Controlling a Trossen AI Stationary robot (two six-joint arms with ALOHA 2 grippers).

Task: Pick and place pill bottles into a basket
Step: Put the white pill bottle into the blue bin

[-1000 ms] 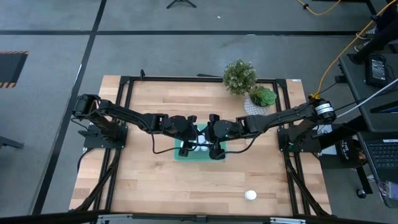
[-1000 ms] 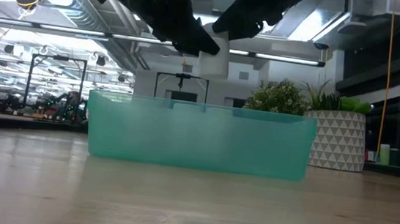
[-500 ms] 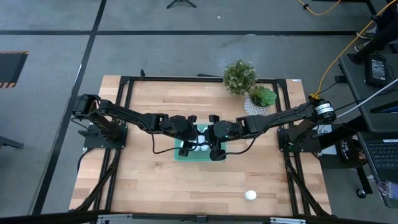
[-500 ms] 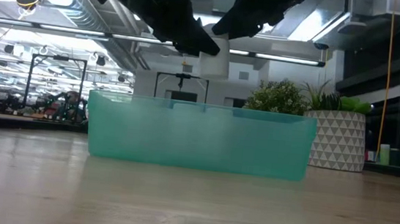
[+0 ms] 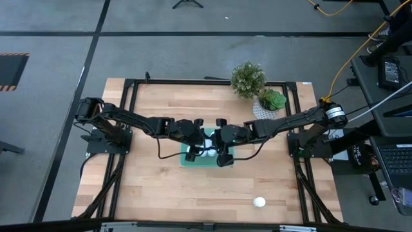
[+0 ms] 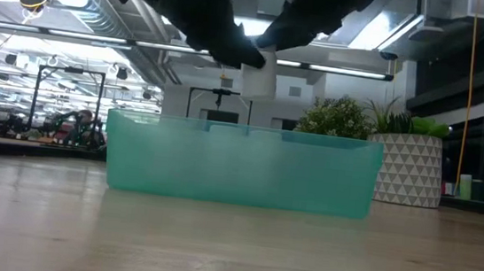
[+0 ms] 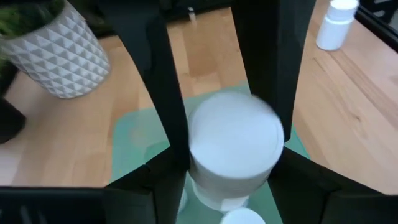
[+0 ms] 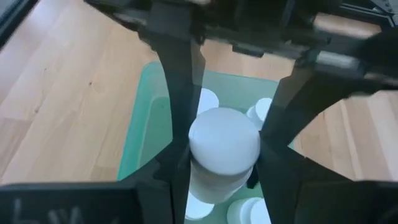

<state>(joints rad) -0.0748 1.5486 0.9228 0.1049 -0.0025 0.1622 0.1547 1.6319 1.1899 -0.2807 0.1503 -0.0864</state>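
Both grippers hang over the basket [image 5: 207, 154], the right gripper [image 8: 225, 146] clamping a pill bottle [image 7: 233, 152] and the left gripper opening around the same one.

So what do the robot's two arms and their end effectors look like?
Both are dark, slim, jointed arms. The right arm has a silver band near its base, and a black cable loops beside the left arm. Each end effector has two flat black fingers.

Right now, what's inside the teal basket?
The basket holds several white pill bottles, seen past the bottle in the right gripper. The arms cover the rest, hiding the count.
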